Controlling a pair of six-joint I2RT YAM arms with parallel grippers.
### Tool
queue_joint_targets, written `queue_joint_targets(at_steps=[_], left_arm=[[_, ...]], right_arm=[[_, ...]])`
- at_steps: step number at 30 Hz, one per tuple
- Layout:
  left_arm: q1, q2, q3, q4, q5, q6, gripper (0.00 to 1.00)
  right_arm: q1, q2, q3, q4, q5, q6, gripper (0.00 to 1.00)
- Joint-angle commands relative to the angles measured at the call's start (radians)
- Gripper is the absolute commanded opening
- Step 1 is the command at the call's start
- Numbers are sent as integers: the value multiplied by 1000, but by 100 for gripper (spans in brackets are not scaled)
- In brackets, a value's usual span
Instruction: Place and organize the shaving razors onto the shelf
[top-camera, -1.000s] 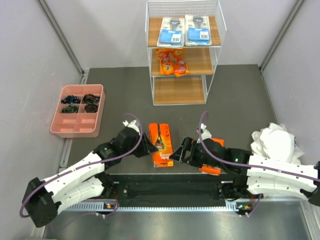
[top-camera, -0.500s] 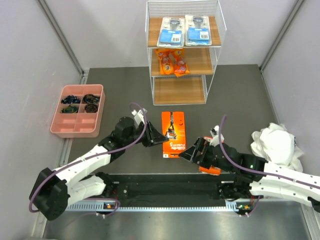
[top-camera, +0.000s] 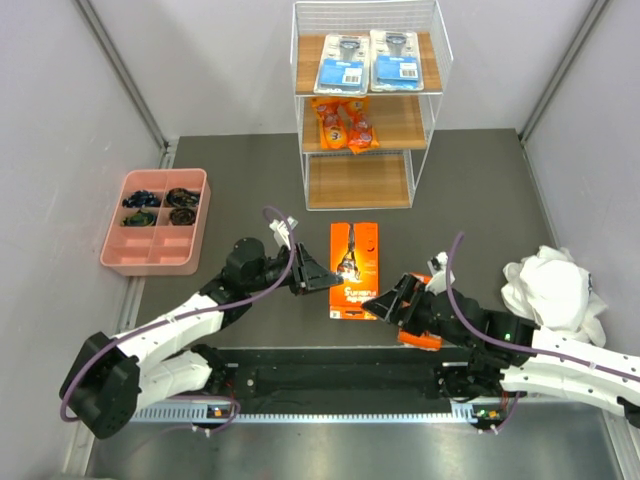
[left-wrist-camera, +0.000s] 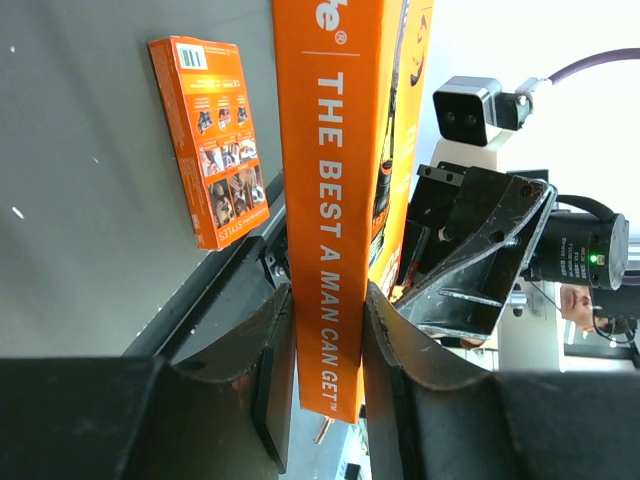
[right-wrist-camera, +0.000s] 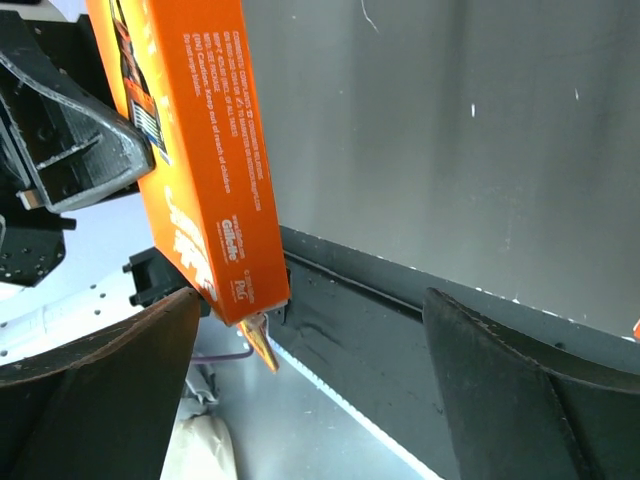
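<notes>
My left gripper (top-camera: 320, 275) is shut on the long orange-black box (top-camera: 355, 268) and holds it by one long edge above the dark table. In the left wrist view the box (left-wrist-camera: 335, 200) stands clamped between both fingers (left-wrist-camera: 270, 370). My right gripper (top-camera: 385, 300) is open and empty, just right of the box's near end; in the right wrist view the box (right-wrist-camera: 190, 150) hangs by the left finger (right-wrist-camera: 100, 380). The orange card (top-camera: 420, 341) lies under my right arm and shows in the left wrist view (left-wrist-camera: 210, 140). The shelf (top-camera: 365, 180) holds two blue blister cards (top-camera: 343, 62) on top and two orange pouches (top-camera: 345, 122) on the middle board.
A pink compartment tray (top-camera: 155, 255) with small dark items sits at the left. A crumpled white cloth (top-camera: 555, 285) lies at the right. The shelf's bottom board (top-camera: 358, 182) is bare. Grey walls close in both sides.
My left gripper has lifted the orange-black box and carried it right and a little farther out. My right gripper has moved slightly to the right, still close by the box.
</notes>
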Motion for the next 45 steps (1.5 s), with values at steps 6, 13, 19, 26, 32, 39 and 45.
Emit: queue_joint_targets(at_steps=[6,13,19,26,32,39,45], left_arm=[[4,-3,-13,122,36,-23,0],[4,-5,-33,156,40,-48,0],[4,-3,-42,157,45,-52,0],[4,-8,-43,161,37,-52,0],[4,-17,-49,157,27,-52,3],[4,-23,-59,147,20,-42,34],[4,-51,-42,52,0,4,78]], right_arm=[[-8,21,6,102,18,-9,84],[-8,41,-3,156,12,-9,68],[-8,55,-20,207,6,3,42],[-8,89,-17,241,-13,3,19],[-8,85,-17,233,-10,3,6],[-8,75,-18,224,-10,3,0],[-8,73,-22,225,-7,3,0]])
